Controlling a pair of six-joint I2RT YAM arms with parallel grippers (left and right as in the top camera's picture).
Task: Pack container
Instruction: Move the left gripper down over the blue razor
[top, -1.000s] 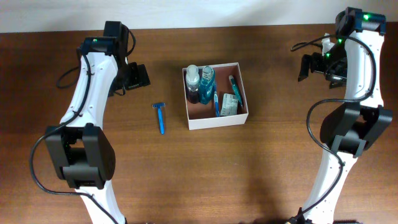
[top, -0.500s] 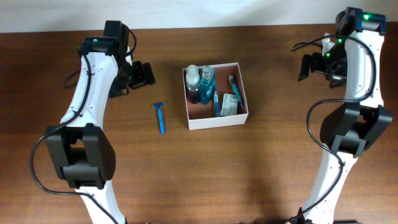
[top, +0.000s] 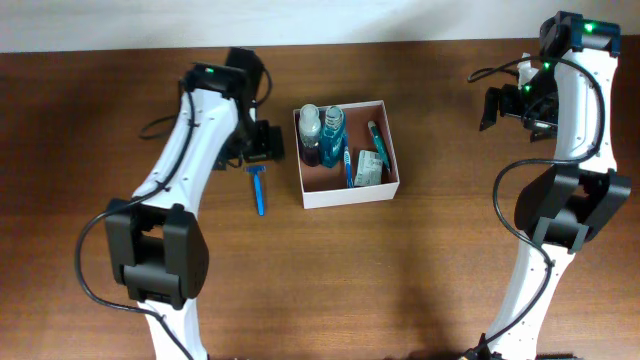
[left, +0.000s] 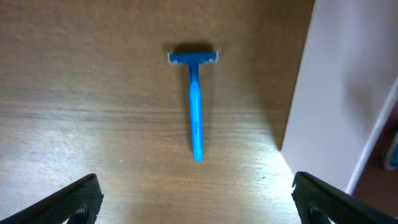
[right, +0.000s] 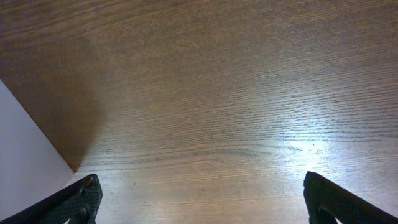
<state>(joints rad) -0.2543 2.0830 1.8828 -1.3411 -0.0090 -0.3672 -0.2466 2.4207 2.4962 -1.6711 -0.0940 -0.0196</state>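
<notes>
Container (top: 350, 197) sits mid-table, just right of my left gripper (top: 262, 145); through the left wrist camera its white wall fills the right edge. Inside I make out a bottle of dark-red liquid (top: 311, 145), a blue bottle (top: 334, 135), a toothbrush (top: 349, 168) and a green-and-white carton (top: 369, 168). A blue razor (top: 258, 188) lies on the wood just beside the box, apart from it. My left fingers are spread wide by the razor's head. My right gripper (top: 505, 105) hangs well to the right, spread too, over bare wood.
</notes>
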